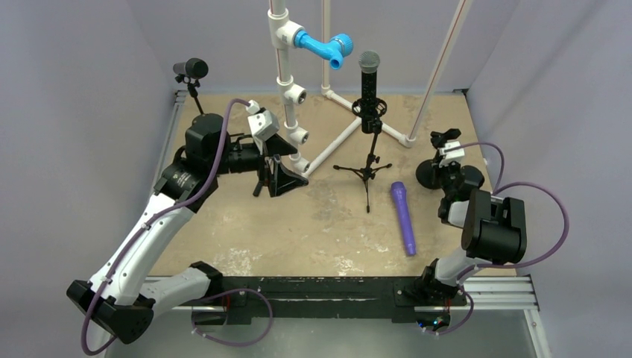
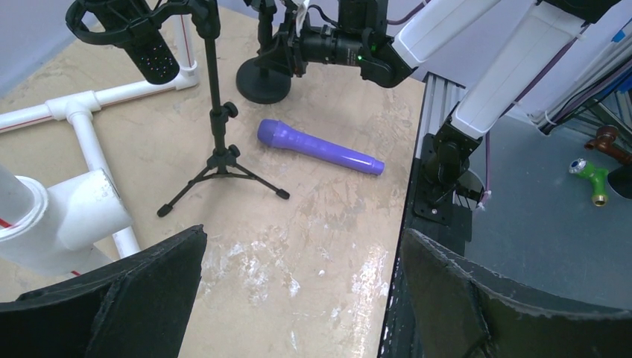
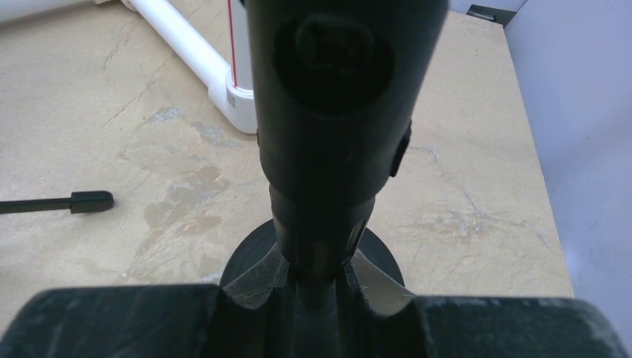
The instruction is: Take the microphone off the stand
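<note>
A black microphone (image 1: 369, 80) stands upright in the shock mount of a tripod stand (image 1: 365, 173); both show in the left wrist view, the microphone (image 2: 147, 49) and the tripod (image 2: 217, 146). A purple microphone (image 1: 403, 218) lies flat on the table, also in the left wrist view (image 2: 319, 147). My right gripper (image 1: 448, 159) is shut on the post of a black round-base stand (image 1: 430, 174), whose clip holder (image 3: 337, 82) looks empty above its base (image 3: 246, 262). My left gripper (image 1: 279, 176) is open and empty, left of the tripod; its fingers (image 2: 112, 298) frame bare table.
A white PVC pipe frame (image 1: 287, 89) with a blue elbow (image 1: 322, 46) stands at the back, with legs running behind the tripod. A small black microphone on a thin stand (image 1: 192, 71) is at the back left. A black rail (image 1: 320, 294) edges the table's front.
</note>
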{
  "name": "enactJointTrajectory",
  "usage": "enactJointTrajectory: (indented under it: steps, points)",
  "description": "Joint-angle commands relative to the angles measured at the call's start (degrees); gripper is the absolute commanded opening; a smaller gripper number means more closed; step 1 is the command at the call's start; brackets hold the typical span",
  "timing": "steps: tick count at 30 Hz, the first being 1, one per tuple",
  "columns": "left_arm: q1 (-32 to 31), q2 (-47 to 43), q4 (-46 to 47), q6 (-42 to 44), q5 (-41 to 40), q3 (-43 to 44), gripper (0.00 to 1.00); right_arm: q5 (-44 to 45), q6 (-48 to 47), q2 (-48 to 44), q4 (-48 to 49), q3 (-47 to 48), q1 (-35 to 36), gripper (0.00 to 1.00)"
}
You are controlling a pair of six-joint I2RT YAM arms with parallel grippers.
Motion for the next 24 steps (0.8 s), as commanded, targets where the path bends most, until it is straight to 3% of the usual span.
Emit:
enactJointTrajectory:
  steps: [1, 11, 19, 21, 24]
  points:
    - [0.4, 0.6, 2.4, -0.3, 1.1, 0.6, 1.0, -0.1, 0.4, 2.2, 0.0, 3.9, -0.4, 0.0]
    - [0.5, 2.7, 2.4, -0.3, 1.3, 1.5, 1.0, -1.5, 2.1, 5.5, -2.7, 8.9, -0.4, 0.01]
    - [0.5, 2.7, 2.2, -0.4, 1.7, 2.0, 1.0, 0.0, 0.0, 4.3, -8.9, 10.1, -0.3, 0.35]
    - [0.5, 2.3, 2.2, -0.4, 1.7, 1.8, 1.0, 0.0, -0.5, 3.2, -10.6, 9.9, -0.4, 0.48]
    - [0.5, 1.5, 2.0, -0.2, 1.7, 1.4, 1.0, 0.2, -0.9, 0.5, -12.8, 8.9, -0.4, 0.56]
